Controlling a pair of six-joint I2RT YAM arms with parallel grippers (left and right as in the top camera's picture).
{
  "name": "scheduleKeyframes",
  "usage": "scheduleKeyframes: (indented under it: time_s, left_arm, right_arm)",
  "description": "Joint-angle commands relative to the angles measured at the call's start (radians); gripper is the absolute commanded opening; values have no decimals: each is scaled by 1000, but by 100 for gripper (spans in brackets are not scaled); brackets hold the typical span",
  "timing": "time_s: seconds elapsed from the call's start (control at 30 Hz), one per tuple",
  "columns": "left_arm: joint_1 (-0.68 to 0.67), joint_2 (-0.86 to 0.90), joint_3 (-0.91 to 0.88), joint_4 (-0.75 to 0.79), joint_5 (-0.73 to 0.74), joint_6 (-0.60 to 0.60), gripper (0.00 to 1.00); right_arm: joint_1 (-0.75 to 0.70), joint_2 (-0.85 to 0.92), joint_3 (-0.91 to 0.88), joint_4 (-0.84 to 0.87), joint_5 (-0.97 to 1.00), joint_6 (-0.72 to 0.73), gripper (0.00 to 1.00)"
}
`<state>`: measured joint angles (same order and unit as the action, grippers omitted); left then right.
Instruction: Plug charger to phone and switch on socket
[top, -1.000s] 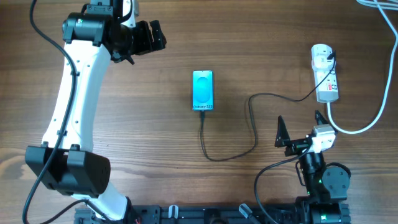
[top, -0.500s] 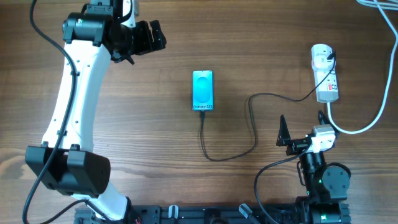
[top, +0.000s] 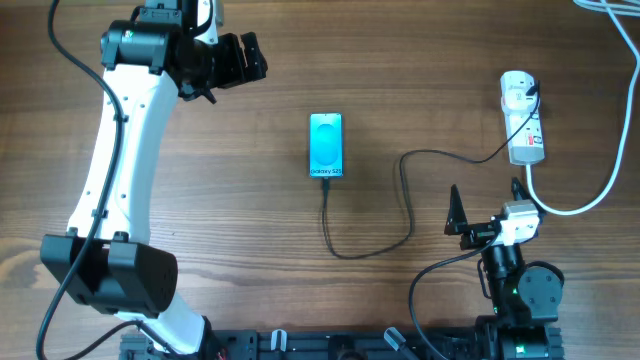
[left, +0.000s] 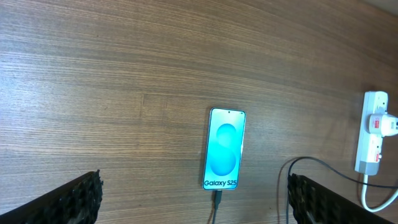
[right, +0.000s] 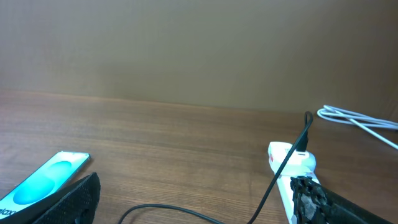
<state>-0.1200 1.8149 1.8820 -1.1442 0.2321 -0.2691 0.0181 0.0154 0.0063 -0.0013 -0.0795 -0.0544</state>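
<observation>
Only the right end effector (top: 482, 195) has moved since the earlier frames, edging slightly toward the socket; the rest lies as it did. Its fingers stand wide apart and hold nothing. The left end effector (top: 258, 58) is also spread wide and empty, hanging well away over the far left of the surface (top: 420, 60).

Just beside the right fingers runs the charger (top: 405, 210), a thin, limp black cable that loops from the socket (top: 523, 130) round to the near end of the phone (top: 326, 145), where its tip appears seated. A reach for the switch could hook that loop, pulling the tip out or dragging the phone. The socket is a light, smooth white plastic bar, so a sideways push might slide it over the wood grain rather than trip the switch. The phone is a flat, glossy slab with a glowing cyan screen; the white lead (top: 590, 205) is thicker and stiffer.
</observation>
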Motion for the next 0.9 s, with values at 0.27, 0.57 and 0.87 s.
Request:
scheduleKeyframes:
  time_s: [0.27,0.57,0.87]
  left_arm:
    - [5,6,-2,3,-6,-8,100]
    - [5,6,-2,3,-6,-8,100]
    - [5,6,-2,3,-6,-8,100]
  right_arm:
    - [5,-12,-1,0,29,-22,100]
    - [5,-12,-1,1,23,5,100]
    - [5,-11,-1,1,23,5,100]
